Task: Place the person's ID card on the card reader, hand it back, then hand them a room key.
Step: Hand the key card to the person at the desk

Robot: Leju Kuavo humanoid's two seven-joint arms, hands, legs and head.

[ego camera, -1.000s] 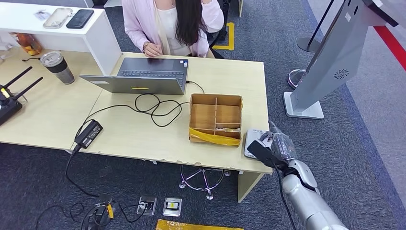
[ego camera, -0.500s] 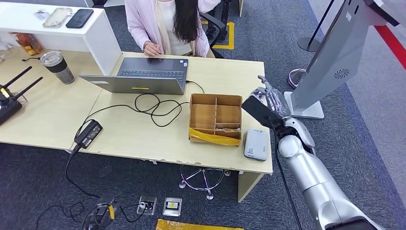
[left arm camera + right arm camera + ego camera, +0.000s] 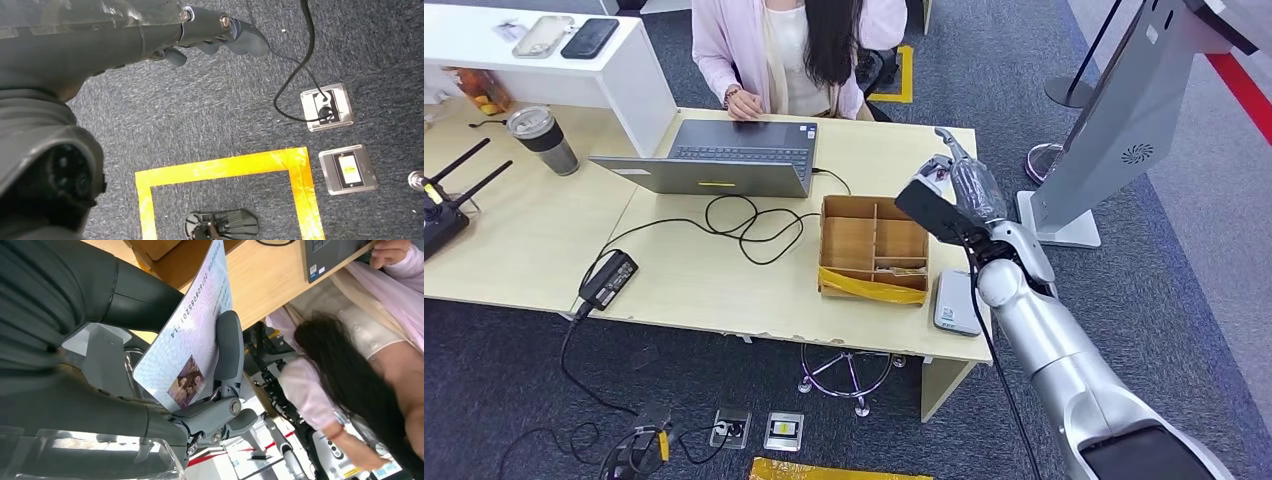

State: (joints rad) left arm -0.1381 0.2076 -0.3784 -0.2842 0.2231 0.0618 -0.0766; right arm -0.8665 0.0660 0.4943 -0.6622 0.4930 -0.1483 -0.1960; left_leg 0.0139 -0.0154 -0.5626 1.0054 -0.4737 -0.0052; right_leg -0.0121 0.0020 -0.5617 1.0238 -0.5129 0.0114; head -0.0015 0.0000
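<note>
ID card (image 3: 192,347) pinched in right hand (image 3: 150,360), printed digits partly hidden; left hand (image 3: 150,35) empty, fingers loosely apart.

A: What's under the left hand (image 3: 100,35)?

B: Grey carpet (image 3: 220,115). Its fingers (image 3: 240,37) stretch out together, holding nothing.

A: And on the floor?

B: A square of yellow tape (image 3: 225,167). At three o'clock from it, two metal floor sockets (image 3: 327,106); a black cable (image 3: 295,65) plugs into the upper one. A dark object (image 3: 222,225) sits inside the tape.
</note>
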